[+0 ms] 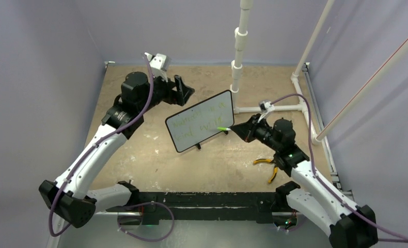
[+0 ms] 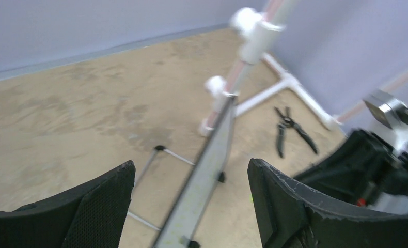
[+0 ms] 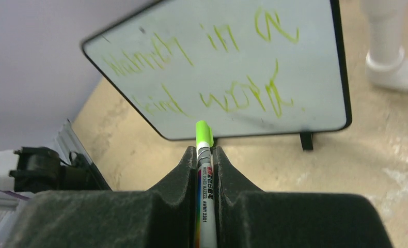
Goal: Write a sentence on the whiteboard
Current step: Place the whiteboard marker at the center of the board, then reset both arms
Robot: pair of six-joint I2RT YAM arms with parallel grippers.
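Top external view: over the mottled tan tabletop point(image 1: 140, 150), the matte black two-finger left gripper point(image 1: 184, 89) is spread wide and holds nothing. Its textured pads point(image 2: 104, 206) stay clear of the board's edge. The white, black-framed, round-cornered whiteboard point(image 1: 202, 121) stands tilted mid-table, bearing the sentence point(image 3: 207, 67) in two faint green scrawled lines. The right gripper point(image 1: 239, 129) clamps a slim green-tipped marker point(image 3: 204, 150) just beside the board. Yellow-handled pliers point(image 1: 268, 168) lie on the right.

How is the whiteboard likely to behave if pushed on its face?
Probably tips or slides easily: the whiteboard is thin and stands on small feet. Likely stiff, since its framed face looks flat. The left fingers stand open away from it without touching, so little seems to brace it.
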